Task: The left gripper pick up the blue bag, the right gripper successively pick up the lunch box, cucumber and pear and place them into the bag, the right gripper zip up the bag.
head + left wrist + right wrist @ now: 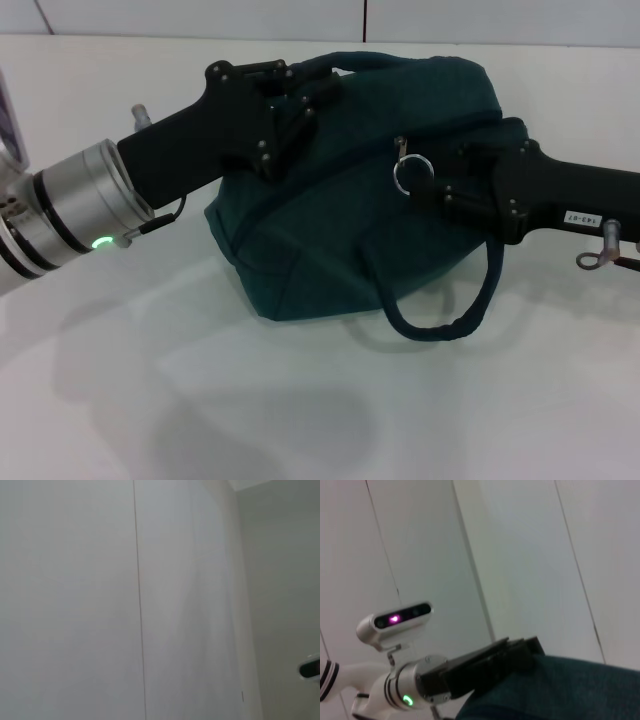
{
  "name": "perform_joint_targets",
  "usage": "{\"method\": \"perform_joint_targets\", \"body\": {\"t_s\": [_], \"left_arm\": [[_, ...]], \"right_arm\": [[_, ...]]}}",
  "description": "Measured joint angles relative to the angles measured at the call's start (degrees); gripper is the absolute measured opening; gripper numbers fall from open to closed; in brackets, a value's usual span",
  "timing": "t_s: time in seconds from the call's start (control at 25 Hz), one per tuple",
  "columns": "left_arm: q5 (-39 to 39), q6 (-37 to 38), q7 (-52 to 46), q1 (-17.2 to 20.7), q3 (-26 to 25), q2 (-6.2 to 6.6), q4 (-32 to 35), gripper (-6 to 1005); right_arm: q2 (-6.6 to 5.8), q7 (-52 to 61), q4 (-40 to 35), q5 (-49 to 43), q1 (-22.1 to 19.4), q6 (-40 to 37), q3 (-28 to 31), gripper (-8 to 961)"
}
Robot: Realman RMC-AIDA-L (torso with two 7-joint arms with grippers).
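- Head view: you see the blue bag (360,190) on the white table (300,410), zipped closed. The left gripper (285,105) pinches its upper left fabric near a handle; the right gripper (440,185) is closing on the metal ring pull (410,175).
- Left wrist view: you see only a white wall (125,600).
- Right wrist view: the left gripper (520,652) rests against the bag (560,690); its finger spread you cannot tell here.
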Motion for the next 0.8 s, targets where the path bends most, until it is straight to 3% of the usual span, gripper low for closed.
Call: {"method": "perform_joint_targets", "body": {"t_s": [0.2,0.44,0.64,0.8], "left_arm": [[0.0,0.0,0.0,0.0,0.1,0.01,0.1,135],[-0.1,0.0,0.3,-0.1,0.2,0.01,0.1,137],[-0.1,-0.1,0.8,-0.2,0.1,-0.05,0.0,139],[-0.4,-0.1,0.8,-0.2,0.1,-0.08,0.0,140]], "right_arm": [[-0.04,0.8,-0.4,-1.5,0.7,0.0,0.3,414],[0.31,0.0,-0.4,-1.7,1.1,0.6,0.3,280],[0.42,-4.6,-0.3,-1.6,1.1,0.8,0.3,272],[0.61,-10.0,-0.1,-1.2,0.2,0.3,0.8,121]]}}
